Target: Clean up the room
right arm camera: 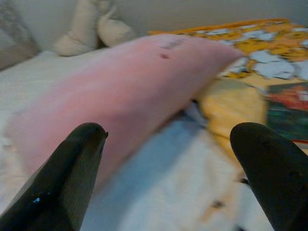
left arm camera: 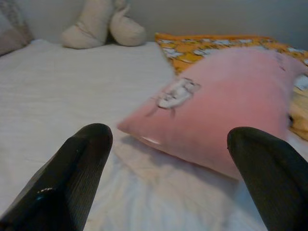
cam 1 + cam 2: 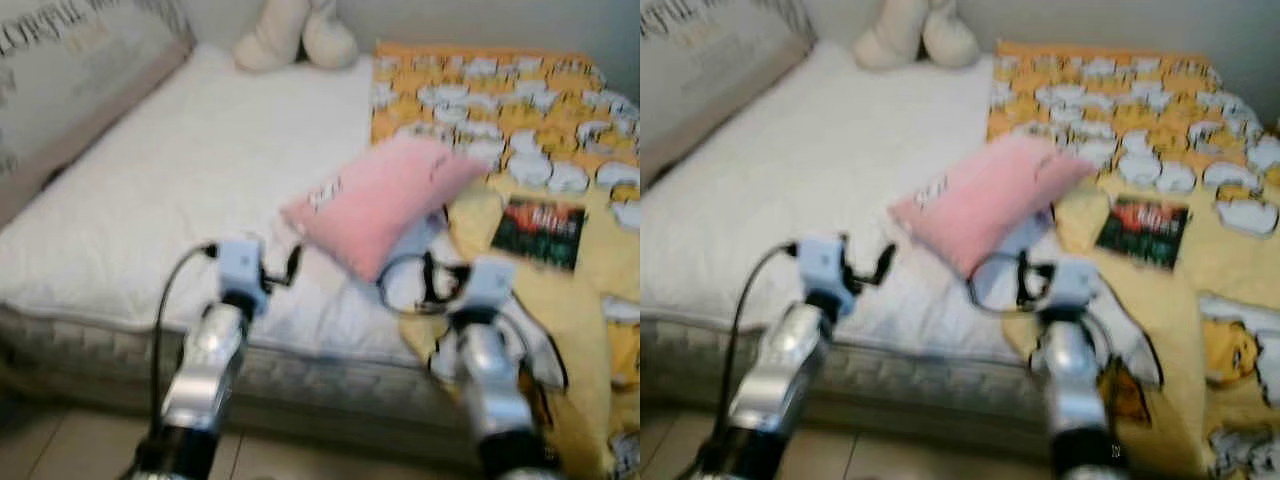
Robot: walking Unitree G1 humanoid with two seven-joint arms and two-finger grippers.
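Both silver arms reach forward from the bottom of the head views toward the near edge of a bed [image 3: 150, 200], wrists raised over the mattress border. The left gripper [image 2: 168, 163] is held above the white sheet, its two black fingers [image 2: 72, 168] spread wide with nothing between them; its wrist view looks along the sheet at the near end of the pink pillow [image 3: 380, 200], which lies just ahead of it and apart from the fingers. The right gripper [image 1: 178, 163] is likewise spread wide and empty, hovering near the long side of the pillow and close to where the yellow blanket [image 3: 560, 300] begins.

At far left, a grey printed cushion [image 3: 70, 70] leans along the bed's side. A cream plush toy [image 3: 295, 35] sits at the head of the bed by the wall. The pink pillow lies slantwise in the middle, one end on the white sheet, the other resting on the patterned yellow blanket. Right of it, a dark red-and-green book [image 3: 540, 232] lies flat on the blanket. The views are slightly blurred.
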